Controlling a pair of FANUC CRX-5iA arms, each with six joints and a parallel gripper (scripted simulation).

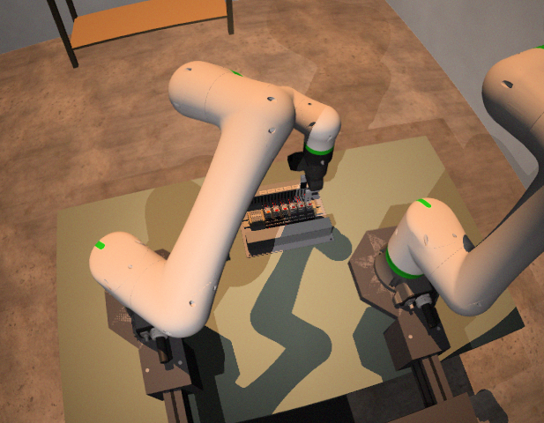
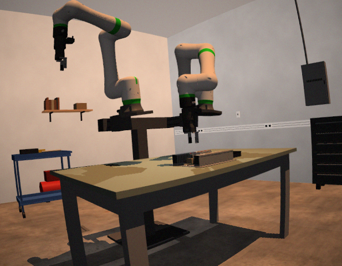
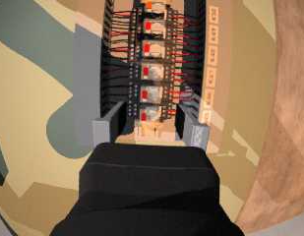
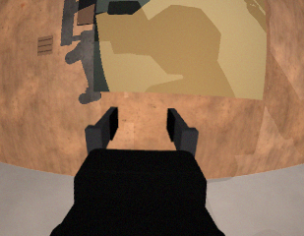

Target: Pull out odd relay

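The relay panel [image 1: 303, 231] [image 2: 215, 158] [image 3: 223, 93] lies flat on the table with a row of relays. The relay with the orange button [image 1: 267, 211] [image 3: 150, 5] is at the row's far end from my left gripper, partly cut off in the left wrist view. The other five have red buttons; none visibly leans. My left gripper [image 1: 308, 193] [image 2: 193, 138] [image 3: 151, 113] is open and empty above the opposite end. My right gripper [image 2: 63, 65] [image 4: 142, 117] is open, empty and raised high. A black box, apparently the parts tray [image 2: 237, 153], shows behind the panel; my left arm mostly hides that area in the top view.
Tall wire ducts flank the relay row, with thin red and black wires beside the sockets. A terminal block [image 1: 256, 218] stands beyond the orange-button relay. The right wrist view shows the table's edge [image 4: 186, 94] and the floor.
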